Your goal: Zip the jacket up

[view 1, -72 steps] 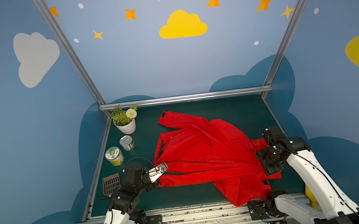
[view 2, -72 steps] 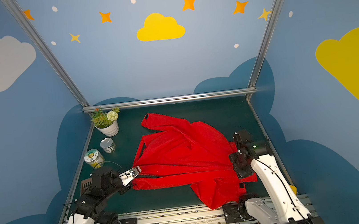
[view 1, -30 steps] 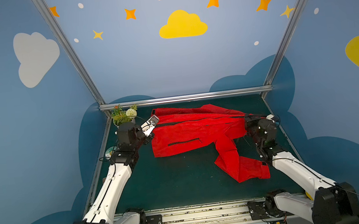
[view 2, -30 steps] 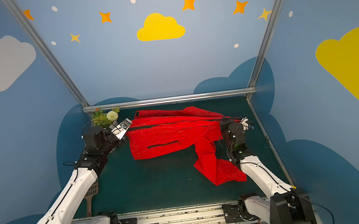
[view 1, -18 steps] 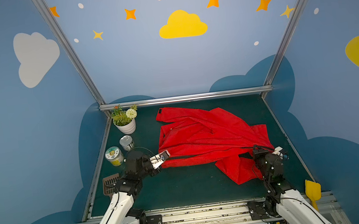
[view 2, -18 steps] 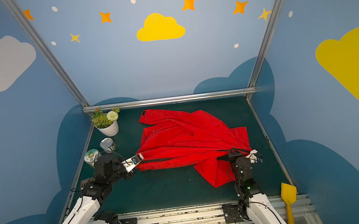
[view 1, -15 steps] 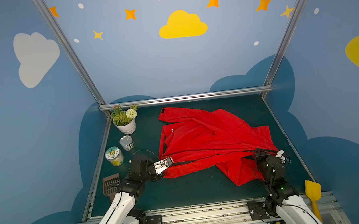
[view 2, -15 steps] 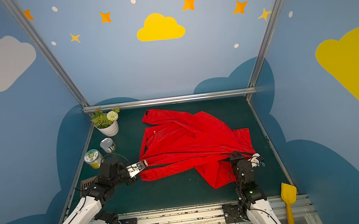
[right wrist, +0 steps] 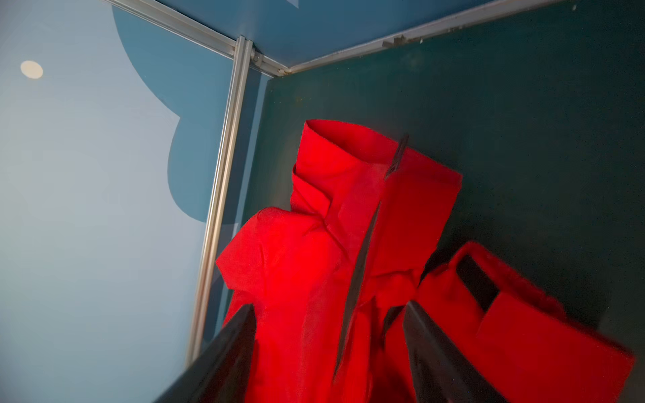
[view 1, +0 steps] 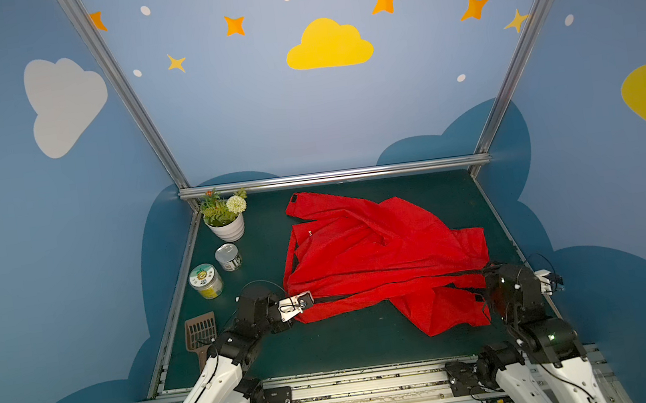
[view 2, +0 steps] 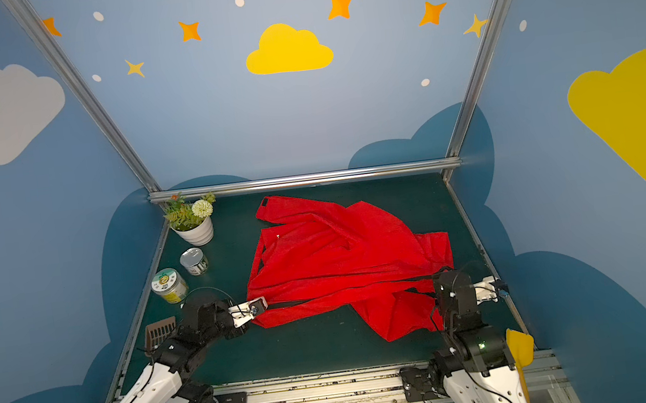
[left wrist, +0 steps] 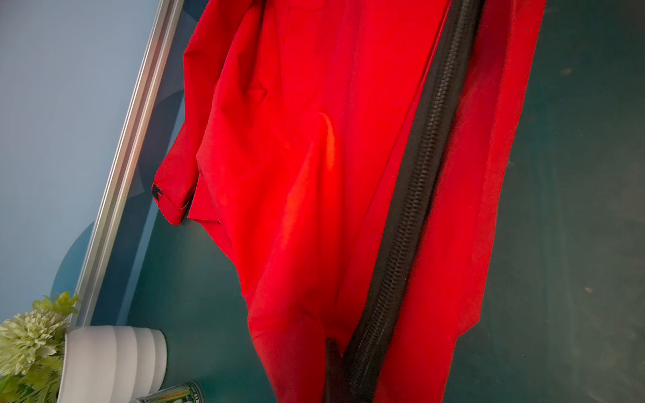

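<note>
The red jacket (view 1: 374,255) (view 2: 332,260) lies spread on the green table, one sleeve reaching the back. Its black front zipper (view 1: 390,286) (left wrist: 415,195) runs in a straight line between the two grippers near the front. At the jacket's left end my left gripper (view 1: 304,299) (view 2: 260,304) is shut on the jacket beside the zipper; the left wrist view does not show its fingers. At the jacket's right end my right gripper (view 1: 486,272) (right wrist: 330,349) stands open, its black fingers (right wrist: 237,349) wide apart with red cloth and a black zipper strip lying loose between them.
Along the left edge stand a white flower pot (view 1: 228,227), a tin can (view 1: 228,257) and a green-labelled jar (view 1: 206,281), with a brown slotted scoop (view 1: 201,334) nearer the front. A yellow scoop (view 2: 519,348) sits at the front right. Blue walls with metal rails enclose the table.
Both arms brought the jacket from the back of the table, where it hung stretched, down toward the front. The right gripper's jaws have since come apart; the left stays shut.
</note>
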{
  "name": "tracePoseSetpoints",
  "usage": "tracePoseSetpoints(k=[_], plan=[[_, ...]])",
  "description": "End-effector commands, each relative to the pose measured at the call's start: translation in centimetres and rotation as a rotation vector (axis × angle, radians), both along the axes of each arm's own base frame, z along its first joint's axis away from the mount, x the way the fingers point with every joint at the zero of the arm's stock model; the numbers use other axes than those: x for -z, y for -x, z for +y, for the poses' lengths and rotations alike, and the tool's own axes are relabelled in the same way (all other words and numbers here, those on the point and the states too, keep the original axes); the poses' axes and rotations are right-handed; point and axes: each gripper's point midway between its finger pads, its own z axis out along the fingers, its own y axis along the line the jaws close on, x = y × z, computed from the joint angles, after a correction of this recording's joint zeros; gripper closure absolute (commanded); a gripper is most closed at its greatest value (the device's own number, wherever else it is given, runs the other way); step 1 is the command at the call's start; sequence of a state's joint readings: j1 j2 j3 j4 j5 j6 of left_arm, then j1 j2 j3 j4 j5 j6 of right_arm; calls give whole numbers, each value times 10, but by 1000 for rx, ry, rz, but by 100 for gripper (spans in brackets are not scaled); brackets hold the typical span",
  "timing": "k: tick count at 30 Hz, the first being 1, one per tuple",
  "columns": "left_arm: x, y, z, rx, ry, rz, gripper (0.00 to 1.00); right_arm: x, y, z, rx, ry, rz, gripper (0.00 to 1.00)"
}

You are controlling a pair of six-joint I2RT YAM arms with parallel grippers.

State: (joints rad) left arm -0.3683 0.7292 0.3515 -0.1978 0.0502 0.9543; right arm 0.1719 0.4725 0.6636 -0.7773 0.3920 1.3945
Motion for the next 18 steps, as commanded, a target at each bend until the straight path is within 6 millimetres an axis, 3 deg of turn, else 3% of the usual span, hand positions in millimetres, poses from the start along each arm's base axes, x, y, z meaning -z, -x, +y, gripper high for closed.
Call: tracePoseSetpoints(k=[1,2,3,4,7,10,12,18], plan=[[3,-1,5,-21,-21,1,97,33,19,35,-120,-147,280,52],[4,-1,4,-21,-22,1,97,33,8,47,-177,-174,282,66],[4,-1,4,-20,-23,1,97,33,-5,61,-227,-209,269,93],[3,-1,4,-17,-22,-1,97,32,-14,70,-254,-237,257,100],[3,0,4,-20,-21,-3,97,30,-42,95,-319,-298,232,100],[1,0,5,-26,-23,-16,97,37,-57,121,-401,-336,294,100],[0,0,6,-27,-26,-22,97,42,-58,129,-418,-341,346,100],[-1,0,7,-32,-29,-25,97,72,-37,126,-356,-343,458,100]])
